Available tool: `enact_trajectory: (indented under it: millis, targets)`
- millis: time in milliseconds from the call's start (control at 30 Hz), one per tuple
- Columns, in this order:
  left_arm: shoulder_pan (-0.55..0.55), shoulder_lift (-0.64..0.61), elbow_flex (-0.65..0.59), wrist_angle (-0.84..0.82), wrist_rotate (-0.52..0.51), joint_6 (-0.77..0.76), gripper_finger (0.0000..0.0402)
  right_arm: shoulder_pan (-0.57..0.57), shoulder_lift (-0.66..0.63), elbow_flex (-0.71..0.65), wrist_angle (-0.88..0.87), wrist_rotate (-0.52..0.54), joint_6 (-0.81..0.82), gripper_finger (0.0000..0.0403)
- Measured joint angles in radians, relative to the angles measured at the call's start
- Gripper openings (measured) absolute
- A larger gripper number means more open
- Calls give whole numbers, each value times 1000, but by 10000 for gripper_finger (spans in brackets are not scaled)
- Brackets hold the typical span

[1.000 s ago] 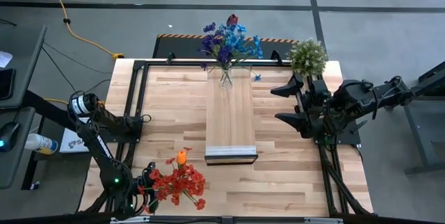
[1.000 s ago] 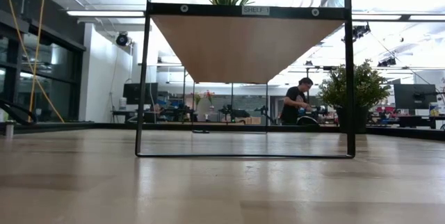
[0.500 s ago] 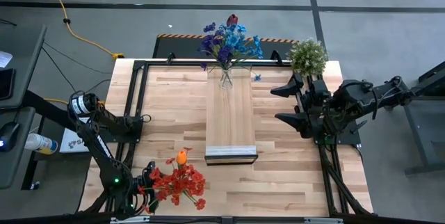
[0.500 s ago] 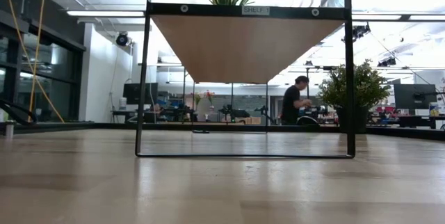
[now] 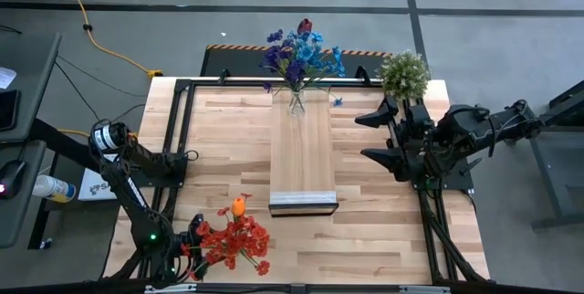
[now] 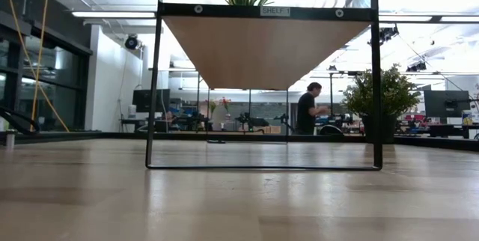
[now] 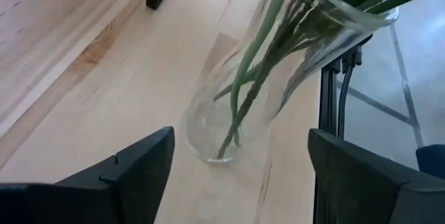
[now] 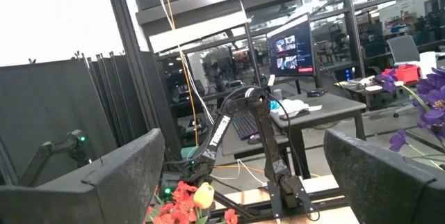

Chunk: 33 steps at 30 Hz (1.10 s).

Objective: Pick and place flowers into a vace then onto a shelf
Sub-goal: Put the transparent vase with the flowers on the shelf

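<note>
A clear glass vase (image 7: 229, 106) holding red and orange flowers (image 5: 235, 237) stands on its base on the tabletop near the near-left corner. My left gripper (image 5: 190, 239) is open right beside it, and its fingers (image 7: 139, 168) stand on either side of the vase's foot without touching. A second glass vase (image 5: 297, 102) with blue, purple and maroon flowers (image 5: 299, 55) stands on the far end of the shelf (image 5: 303, 152). My right gripper (image 5: 370, 136) is open and raised at the table's right, pointing left. In the right wrist view it (image 8: 242, 140) faces the red flowers (image 8: 184, 206).
A bushy pale-green potted plant (image 5: 403, 73) stands at the far right corner, just behind the right arm. The shelf sits on a black frame (image 6: 153, 84) above the tabletop. Bare slatted tabletop (image 5: 365, 230) lies on both sides of the shelf. A person (image 6: 307, 110) stands far behind.
Neither arm and none of the flowers has moved. The person in the room behind the table has walked a little toward the left.
</note>
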Motion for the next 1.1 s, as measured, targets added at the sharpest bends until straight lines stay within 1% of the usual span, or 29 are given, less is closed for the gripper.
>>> enact_trajectory:
  millis: [167, 300, 500, 800, 1100]
  targets:
    - [0, 0, 0, -2, 1, 0, 351, 0, 0, 0, 0, 0, 0, 381]
    - [0, 0, 0, -8, -8, 8, 349, 0, 0, 0, 0, 0, 0, 381]
    - [0, 0, 0, -45, -101, 7, 349, 0, 0, 0, -1, 0, 0, 381]
    - [0, 0, 0, -57, -193, 7, 350, 0, 0, 0, -3, 0, 1, 381]
    - [0, 0, 0, -28, -178, 17, 347, 0, 0, 0, -3, 0, 3, 381]
